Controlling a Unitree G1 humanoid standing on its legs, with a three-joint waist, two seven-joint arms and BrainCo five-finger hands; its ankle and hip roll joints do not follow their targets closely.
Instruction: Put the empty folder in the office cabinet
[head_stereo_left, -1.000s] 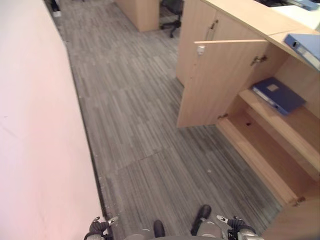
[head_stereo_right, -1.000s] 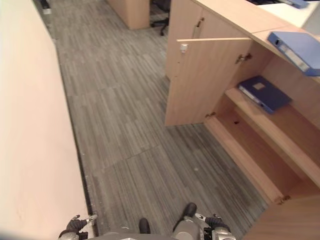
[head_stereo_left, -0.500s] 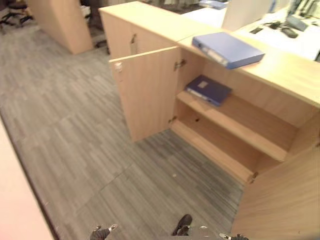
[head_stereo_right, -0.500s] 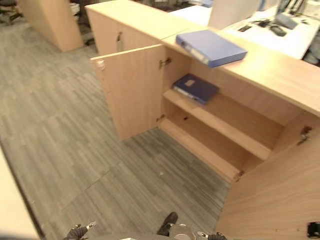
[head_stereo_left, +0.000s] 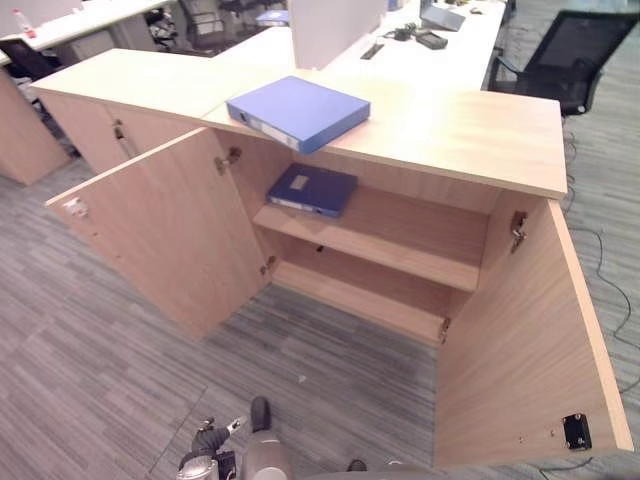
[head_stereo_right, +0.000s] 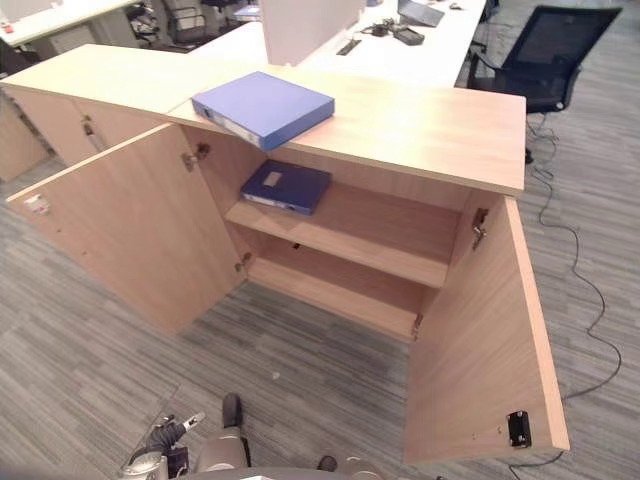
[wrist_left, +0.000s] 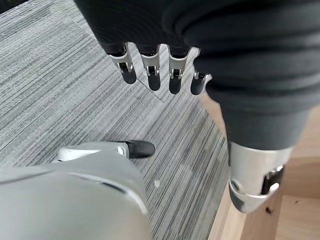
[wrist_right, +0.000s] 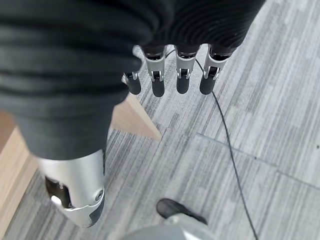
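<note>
Nothing is moved yet: the blue lever-arch folder (head_stereo_left: 298, 111) lies flat on top of the open office cabinet (head_stereo_left: 455, 129), another folder (head_stereo_left: 311, 189) already on its upper shelf (head_stereo_left: 400, 249), while the left hand (wrist_left: 156, 70) and right hand (wrist_right: 172, 72) hang empty, fingers straight and apart.

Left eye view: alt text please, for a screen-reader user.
A light wooden office cabinet stands with both doors open; a blue folder lies on its top and a darker blue folder lies on its upper shelf. The grey striped carpet spreads in front, and the robot's left hand hangs low near the bottom edge.
</note>
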